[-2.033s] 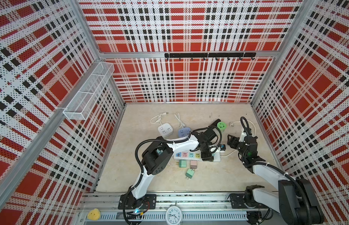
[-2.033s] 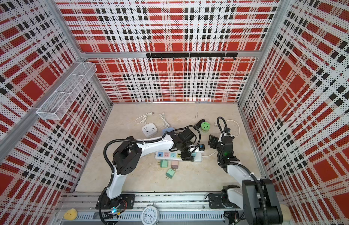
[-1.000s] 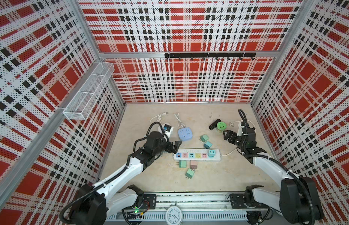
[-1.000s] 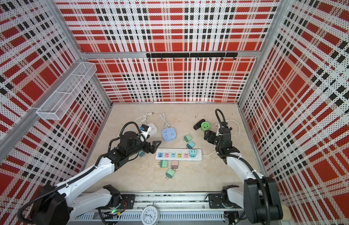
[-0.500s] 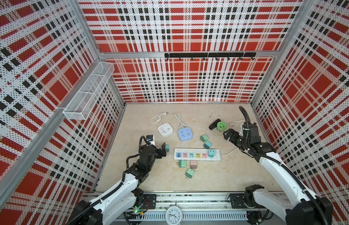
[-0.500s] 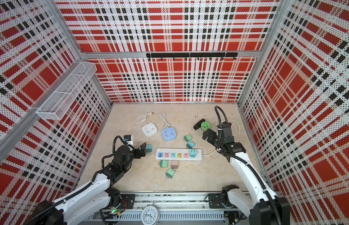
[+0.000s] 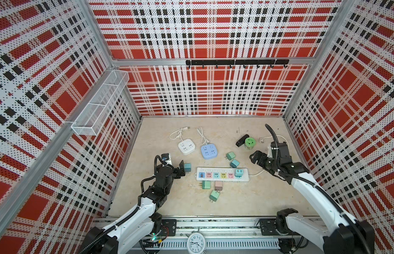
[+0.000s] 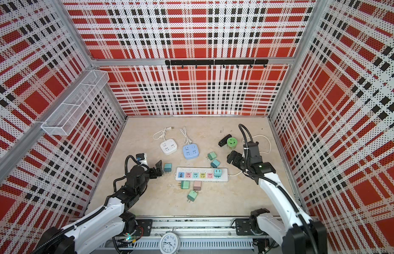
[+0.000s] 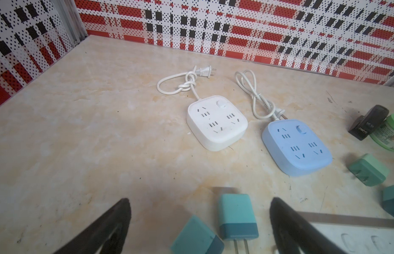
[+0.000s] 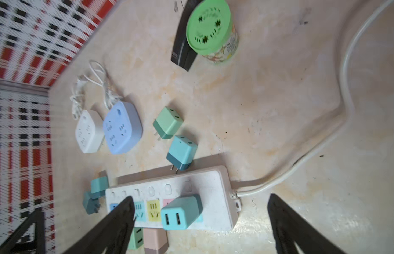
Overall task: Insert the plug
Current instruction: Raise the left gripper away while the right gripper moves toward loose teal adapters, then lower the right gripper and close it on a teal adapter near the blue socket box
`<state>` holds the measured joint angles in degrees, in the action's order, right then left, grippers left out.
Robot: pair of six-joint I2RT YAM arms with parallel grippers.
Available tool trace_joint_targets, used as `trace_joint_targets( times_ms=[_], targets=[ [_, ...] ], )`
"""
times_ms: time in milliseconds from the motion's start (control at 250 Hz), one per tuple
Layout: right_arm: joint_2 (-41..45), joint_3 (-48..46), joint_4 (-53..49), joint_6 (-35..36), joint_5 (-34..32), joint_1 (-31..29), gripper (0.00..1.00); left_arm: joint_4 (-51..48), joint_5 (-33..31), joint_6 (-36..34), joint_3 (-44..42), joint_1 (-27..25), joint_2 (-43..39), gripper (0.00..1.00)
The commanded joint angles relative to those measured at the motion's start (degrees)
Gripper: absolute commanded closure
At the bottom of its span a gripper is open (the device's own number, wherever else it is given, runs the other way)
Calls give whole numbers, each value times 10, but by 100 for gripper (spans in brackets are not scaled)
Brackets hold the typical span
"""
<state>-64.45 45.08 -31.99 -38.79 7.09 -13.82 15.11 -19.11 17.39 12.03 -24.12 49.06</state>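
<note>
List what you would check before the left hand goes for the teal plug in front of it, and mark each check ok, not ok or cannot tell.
1. Open left hand: ok.
2. The teal plug sits between its fingers: ok, lying ungripped.
3. Only one plug in that gap: not ok; a second teal plug lies there as well.
4. Free sockets on the power strip: ok, several stand bare.
5. The right hand is off the strip: ok, open, beside its end.
6. The two plugs touch each other: cannot tell.
</note>
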Motion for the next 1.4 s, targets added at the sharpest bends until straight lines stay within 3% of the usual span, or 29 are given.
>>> trace_joint_targets(
  times_ms=[0,172,588,824,1105,1393],
  targets=[
    [-75,50,12,4,3,-24,8,21,-2,12,-10,2,-9,1],
    [-157,81,18,13,-24,-81,8,27,9,9,-11,3,-9,1],
    [-344,179,13,33,21,-82,13,28,-2,9,-10,3,-3,1],
    [-390,217,-7,45,7,-114,14,28,2,8,-7,3,4,1],
    [-443,252,-10,45,1,-142,21,30,1,8,-7,3,5,1],
    [-505,352,-78,65,-62,-200,24,30,1,9,-8,3,2,1]
  ],
)
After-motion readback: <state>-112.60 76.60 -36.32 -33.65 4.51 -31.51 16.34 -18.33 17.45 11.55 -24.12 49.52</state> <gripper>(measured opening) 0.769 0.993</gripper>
